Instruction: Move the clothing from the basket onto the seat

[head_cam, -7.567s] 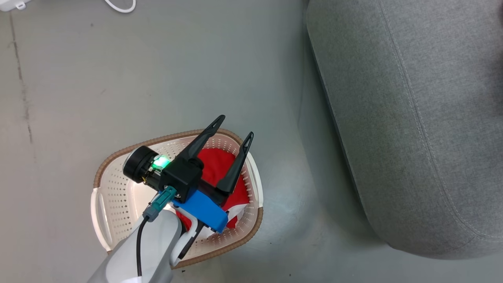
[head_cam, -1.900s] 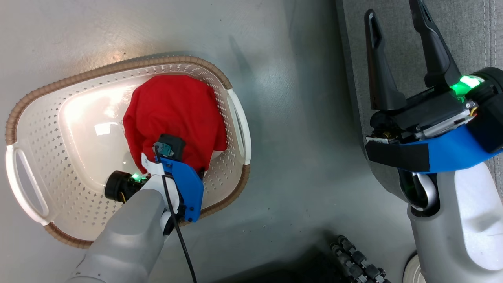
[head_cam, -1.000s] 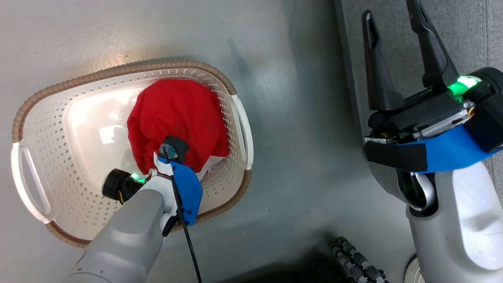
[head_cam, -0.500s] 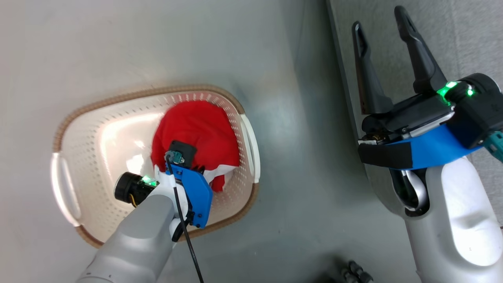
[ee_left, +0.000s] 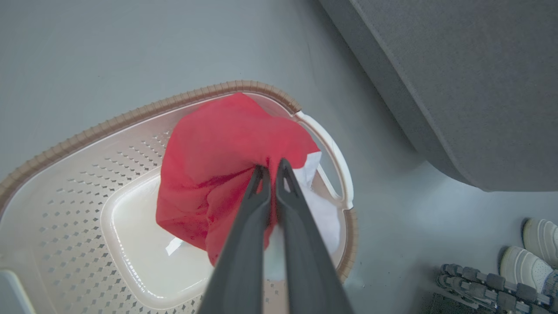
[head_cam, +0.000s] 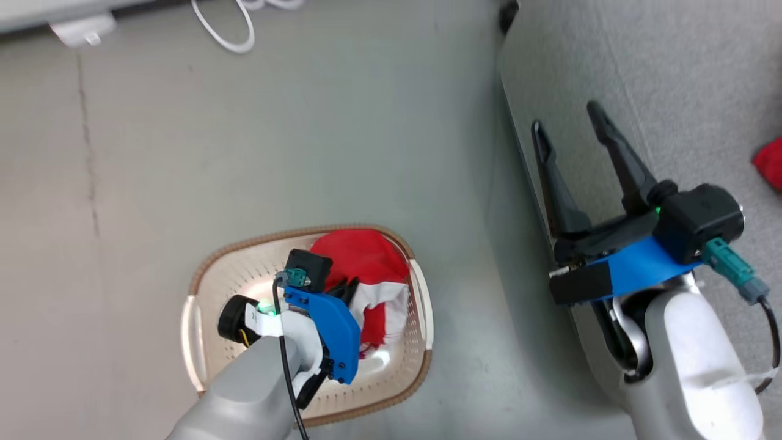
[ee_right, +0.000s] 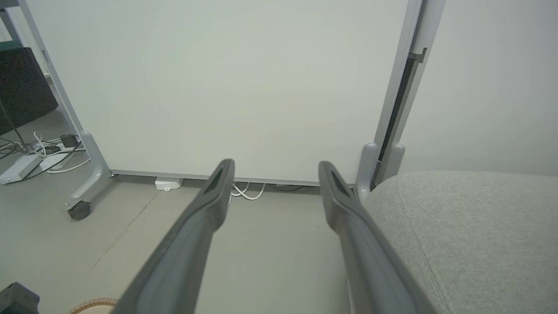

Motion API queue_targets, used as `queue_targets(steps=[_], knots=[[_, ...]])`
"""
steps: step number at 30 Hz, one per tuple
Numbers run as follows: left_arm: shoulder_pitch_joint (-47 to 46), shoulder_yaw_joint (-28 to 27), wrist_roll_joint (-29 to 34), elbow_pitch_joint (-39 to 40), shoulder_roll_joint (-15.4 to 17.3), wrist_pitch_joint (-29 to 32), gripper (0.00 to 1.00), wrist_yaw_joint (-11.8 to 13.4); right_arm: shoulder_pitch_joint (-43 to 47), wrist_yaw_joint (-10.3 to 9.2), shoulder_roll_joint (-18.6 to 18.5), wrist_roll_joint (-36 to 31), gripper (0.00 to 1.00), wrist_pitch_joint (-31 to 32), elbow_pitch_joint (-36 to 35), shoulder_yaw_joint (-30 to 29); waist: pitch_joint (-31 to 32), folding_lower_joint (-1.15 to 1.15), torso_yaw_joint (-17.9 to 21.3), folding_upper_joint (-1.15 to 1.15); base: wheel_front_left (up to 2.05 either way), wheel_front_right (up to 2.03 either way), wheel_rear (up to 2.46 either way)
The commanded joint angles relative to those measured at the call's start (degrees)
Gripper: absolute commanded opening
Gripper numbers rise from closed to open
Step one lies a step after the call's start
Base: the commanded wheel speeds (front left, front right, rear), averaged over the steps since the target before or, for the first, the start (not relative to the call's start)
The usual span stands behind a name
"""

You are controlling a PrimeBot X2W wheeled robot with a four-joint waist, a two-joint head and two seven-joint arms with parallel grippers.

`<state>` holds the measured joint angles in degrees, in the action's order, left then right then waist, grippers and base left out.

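Note:
The cream basket (head_cam: pixel 201 342) (ee_left: pixel 61 200) with a brown rim stands on the floor at lower left. Red clothing (head_cam: pixel 366 256) (ee_left: pixel 226 144) with white lining rises out of its right end. My left gripper (ee_left: pixel 272 168) is shut on a bunched fold of that clothing, which hangs from the fingertips above the basket floor. In the head view the fingers are partly hidden behind the left wrist. The grey seat (head_cam: pixel 660 85) (ee_left: pixel 457 74) (ee_right: pixel 471 231) fills the right side. My right gripper (head_cam: pixel 565 119) (ee_right: pixel 274 168) stands open and empty over the seat's left edge. A scrap of red (head_cam: pixel 771 162) lies on the seat at far right.
A white rolling partition (ee_right: pixel 226 87) stands beyond the floor, with white cables (head_cam: pixel 226 27) and a power strip (ee_right: pixel 22 168) at its foot. White shoes (ee_left: pixel 534 253) and a black ribbed part (ee_left: pixel 479 288) sit near the seat's corner.
The head camera has pulled back and up, so the basket looks smaller and lower. The left gripper, now shut on the clothing, has lifted it and white lining now hangs below.

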<state>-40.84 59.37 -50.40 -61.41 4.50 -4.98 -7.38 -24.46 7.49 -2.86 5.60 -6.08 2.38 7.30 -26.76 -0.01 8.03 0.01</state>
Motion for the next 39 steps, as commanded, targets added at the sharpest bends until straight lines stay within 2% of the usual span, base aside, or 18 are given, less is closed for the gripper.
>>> queue_targets(steps=[1,7,21,32,39], knots=[[0.8,0.5,-0.8,1.3,-0.2,-0.8,0.00,-0.1,2.3,0.02,0.0,0.0,1.00,0.3,0.5,-0.1,7.9,0.01,-3.2,-0.01,0.00,0.00,0.00],[1.0,2.5,-3.0,5.0,0.0,-2.8,0.00,-0.1,7.5,0.01,0.0,0.9,1.00,1.9,1.3,0.0,14.9,0.01,-4.8,-0.01,0.00,0.00,0.00],[-3.2,6.8,-5.3,11.5,-0.4,-5.9,0.00,-0.1,16.5,0.02,0.0,2.3,1.00,4.2,1.6,-1.5,26.6,0.01,-8.0,-0.01,0.00,0.00,0.00],[-9.6,8.4,-6.7,14.8,-1.2,-6.5,0.00,-0.1,19.6,0.02,0.0,2.7,1.00,5.4,1.3,-1.0,30.7,0.01,-9.4,-0.01,0.00,0.00,0.00],[-11.3,9.2,-7.7,15.2,-1.6,-6.8,0.00,-0.1,20.2,0.01,0.0,2.5,1.00,6.3,1.1,0.4,31.4,0.01,-9.0,-0.01,0.00,0.00,0.00]])
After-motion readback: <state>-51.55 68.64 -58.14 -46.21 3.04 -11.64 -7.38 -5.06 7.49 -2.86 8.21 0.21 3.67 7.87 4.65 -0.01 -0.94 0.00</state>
